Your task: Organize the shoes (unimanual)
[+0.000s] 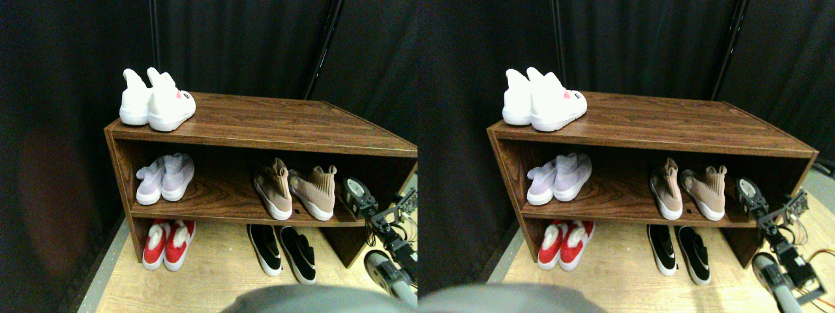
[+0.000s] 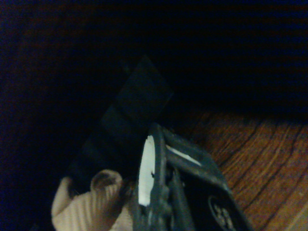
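Shoes: tan pair (image 1: 297,189) splayed at the rack's (image 1: 261,124) middle-shelf front edge, gripper (image 1: 365,202) just beside them, its opening impossible to tell; light, soft knit likely, best pinched at the collar.

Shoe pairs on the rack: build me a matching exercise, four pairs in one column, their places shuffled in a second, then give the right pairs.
Things:
1. white shoes
2. tan shoes
3. red shoes
4. black shoes

Places:
A. floor, under the rack's left end
B. middle shelf, right part
C. top of the rack, left end
D. floor, under the rack's right part

Pairs: 1-C, 2-B, 3-A, 4-D
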`<state>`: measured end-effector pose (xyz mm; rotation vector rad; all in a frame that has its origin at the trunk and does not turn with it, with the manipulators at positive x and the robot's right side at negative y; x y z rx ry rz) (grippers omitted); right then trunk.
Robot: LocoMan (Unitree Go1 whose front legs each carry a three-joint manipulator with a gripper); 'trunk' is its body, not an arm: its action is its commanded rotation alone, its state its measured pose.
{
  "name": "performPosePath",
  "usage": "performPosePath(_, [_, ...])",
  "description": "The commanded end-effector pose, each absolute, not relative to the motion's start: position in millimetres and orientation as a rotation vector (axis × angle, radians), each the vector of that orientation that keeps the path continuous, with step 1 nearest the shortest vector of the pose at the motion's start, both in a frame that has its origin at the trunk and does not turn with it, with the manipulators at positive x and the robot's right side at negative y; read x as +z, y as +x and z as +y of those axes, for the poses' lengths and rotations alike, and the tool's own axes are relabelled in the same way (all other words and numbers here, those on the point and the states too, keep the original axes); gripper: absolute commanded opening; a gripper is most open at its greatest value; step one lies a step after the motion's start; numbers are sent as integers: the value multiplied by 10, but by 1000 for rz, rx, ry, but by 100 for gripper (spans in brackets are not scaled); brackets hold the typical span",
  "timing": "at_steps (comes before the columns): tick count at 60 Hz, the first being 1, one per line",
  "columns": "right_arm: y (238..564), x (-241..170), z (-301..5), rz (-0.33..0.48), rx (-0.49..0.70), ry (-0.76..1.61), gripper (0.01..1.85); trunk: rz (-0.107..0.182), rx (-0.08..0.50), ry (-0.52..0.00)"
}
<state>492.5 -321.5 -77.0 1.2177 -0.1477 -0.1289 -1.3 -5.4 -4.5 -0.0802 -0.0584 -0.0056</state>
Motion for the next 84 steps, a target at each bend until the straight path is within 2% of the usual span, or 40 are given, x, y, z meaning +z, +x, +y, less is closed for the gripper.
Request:
performPosePath(1, [4987,-781,-3201,-176,-138,1208,6,-51,9,-112])
performPosePath(10, [5124,-860,-3207,-143,-177,1295,6,-50,16,-117])
performPosePath(19, [5214,-924,-3215,-133,-172,1250,6,-48,25,-126])
performPosePath(21, [5232,-930,-3205,-103,-154,1255,6,-48,25,-126])
performPosePath(26, [5251,-949,-3171,-89,-160,1230,6,-46,28,-127])
performPosePath(34, [5197,-955,-3070,-71,-151,1232,6,-39,36,-133])
performPosePath(37, [5201,-960,-3044,-41,-139,1237,6,-38,40,-137])
performPosePath(41, [5182,-955,-2981,-54,-161,1268,6,-37,44,-141])
performPosePath(51, [5136,-952,-2832,-41,-132,1288,6,-38,48,-146])
performPosePath(53, [5140,-956,-2815,-13,-96,1260,6,-39,49,-146])
performPosePath(84, [5081,-972,-2570,15,-151,1346,6,-37,51,-158])
